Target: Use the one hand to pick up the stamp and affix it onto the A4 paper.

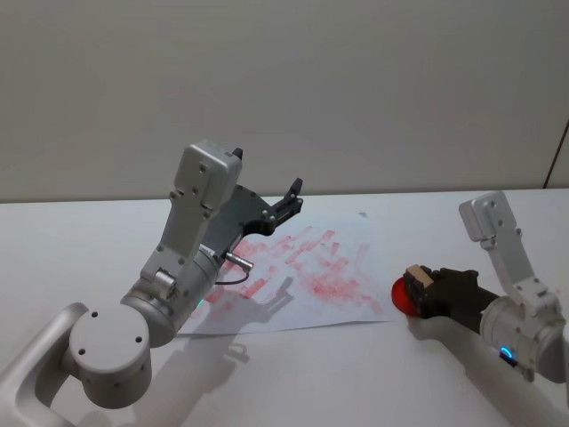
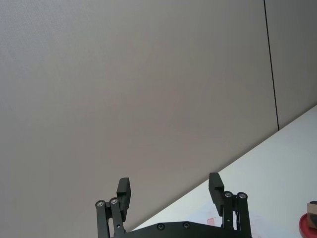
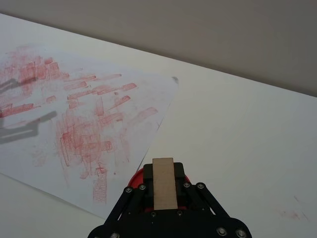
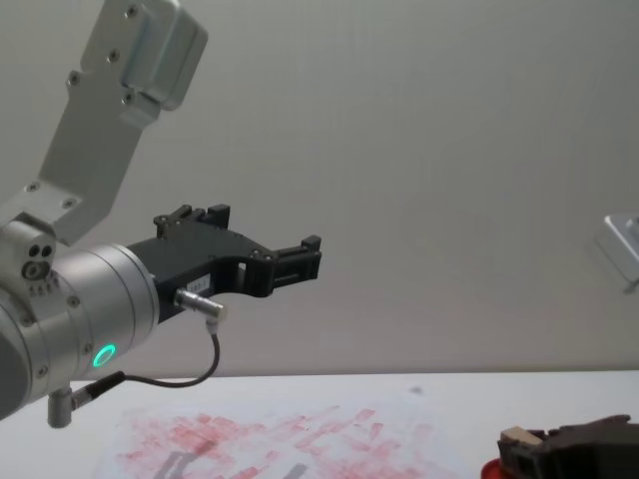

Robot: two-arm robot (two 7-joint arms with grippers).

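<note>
- Right claw (image 1: 421, 288): clamped on the stamp (image 1: 418, 276), tan top upward, low over the round red ink pad (image 1: 398, 299); contact with the pad cannot be told.
- Ink pad: on the tabletop (image 1: 293, 374), just beside the right edge of the A4 paper (image 1: 348, 258).
- Left claw (image 2: 169, 191): jaws apart, raised above the paper.

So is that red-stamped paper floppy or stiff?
Probably floppy: the A4 paper looks like one thin sheet lying flat, so it would likely bend when lifted. It seems light, so a push might slide it over the smooth table.
</note>
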